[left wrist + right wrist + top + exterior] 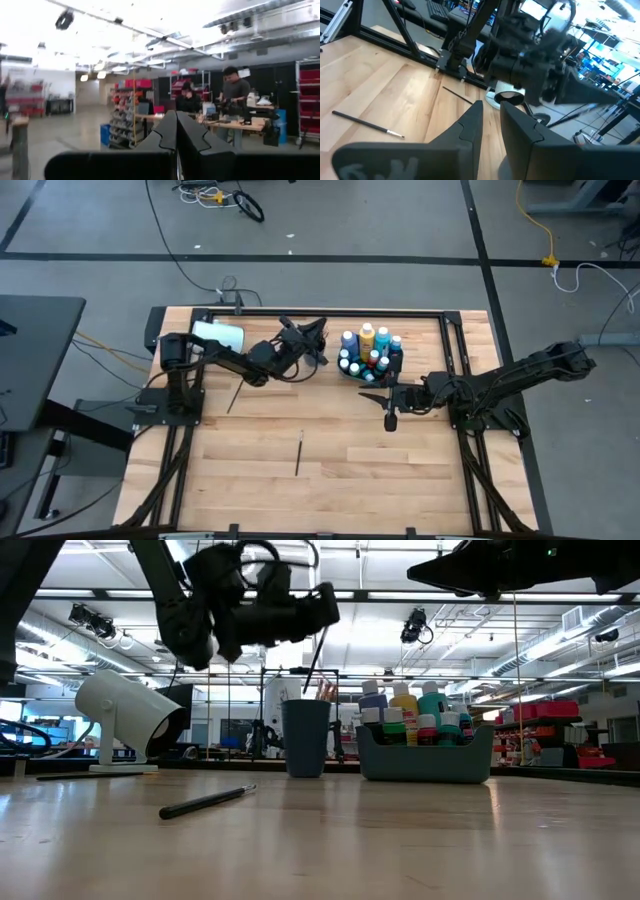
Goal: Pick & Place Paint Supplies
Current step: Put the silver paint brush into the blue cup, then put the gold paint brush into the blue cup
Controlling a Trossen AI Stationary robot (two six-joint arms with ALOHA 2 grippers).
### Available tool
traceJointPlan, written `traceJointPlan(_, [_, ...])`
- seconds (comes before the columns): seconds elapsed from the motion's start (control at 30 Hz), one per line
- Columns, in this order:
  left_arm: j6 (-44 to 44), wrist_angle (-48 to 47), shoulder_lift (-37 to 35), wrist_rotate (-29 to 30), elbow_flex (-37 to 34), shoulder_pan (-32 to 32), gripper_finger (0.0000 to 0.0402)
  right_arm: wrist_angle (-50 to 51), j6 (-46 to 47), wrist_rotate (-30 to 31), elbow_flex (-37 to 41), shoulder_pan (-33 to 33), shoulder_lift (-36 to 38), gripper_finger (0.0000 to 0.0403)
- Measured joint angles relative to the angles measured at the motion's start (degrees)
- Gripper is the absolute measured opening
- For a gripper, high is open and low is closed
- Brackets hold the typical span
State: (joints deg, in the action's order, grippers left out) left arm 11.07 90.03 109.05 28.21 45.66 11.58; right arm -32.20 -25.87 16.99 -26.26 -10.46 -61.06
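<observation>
Small white-capped paint bottles (368,350) stand in a dark bin (425,762) at the table's far middle. Left of it stands a dark cup (305,737) with orange-handled brushes in it. My left gripper (330,608) hovers above the cup, shut on a thin dark paintbrush (315,660). Two more brushes lie flat on the table: one near the middle (297,452), one by the left arm (235,393). My right gripper (388,402) waits in the air just in front of the bin, its fingers (470,125) slightly apart with nothing between them. My left gripper pinches the thin paintbrush by its upper end (326,632) between the two shut fingers (167,135). The fingers point roughly level, a little upward, toward the table's right. The brush slants down below them, lifted clear, its lower end just over the cup's mouth.
A large white cylinder (218,335) lies tilted on its stand at the far left, close beside the left arm. Black frame rails (330,312) run along the table's far and side edges. The near half of the wooden table holds only the one brush.
</observation>
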Motion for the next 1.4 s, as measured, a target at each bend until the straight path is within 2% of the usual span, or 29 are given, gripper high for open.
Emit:
traceJointPlan(0.13, [7.29,-0.05,-0.82,-0.1,2.2,-1.48,0.0003,0.11,0.03,0.02,0.0,0.0,0.0,0.0071])
traceJointPlan(0.27, [10.2,-3.46,-0.3,1.07,4.64,-0.45,0.0004,0.1,-0.02,0.04,0.0,0.0,0.0,0.0071])
traceJointPlan(0.57, [2.76,-18.94,-0.16,2.02,4.81,2.4,0.0008,0.11,-0.1,0.11,0.0,0.0,0.0,0.0071])
traceJointPlan(0.73, [0.44,-23.09,-0.16,2.05,4.81,1.76,0.0015,0.12,-0.1,0.09,0.0,0.0,0.0,0.0071])
traceJointPlan(0.9, [1.64,-25.3,-0.16,3.83,4.81,1.21,0.0025,0.12,-0.12,0.07,0.0,0.0,0.0,0.0071])
traceJointPlan(1.1, [2.91,-25.96,-0.21,7.16,4.81,0.01,0.0049,0.12,-0.13,0.04,0.0,0.0,0.01,0.0071])
traceJointPlan(1.27, [5.21,-25.96,-0.4,7.3,4.81,-1.55,0.0083,0.12,0.56,0.02,0.0,0.0,0.0,0.0071])
traceJointPlan(1.4, [6.6,-26.12,-2.93,10.32,4.81,-4.27,0.0113,0.1,2.7,0.0,0.0,-0.02,0.0,0.0071])
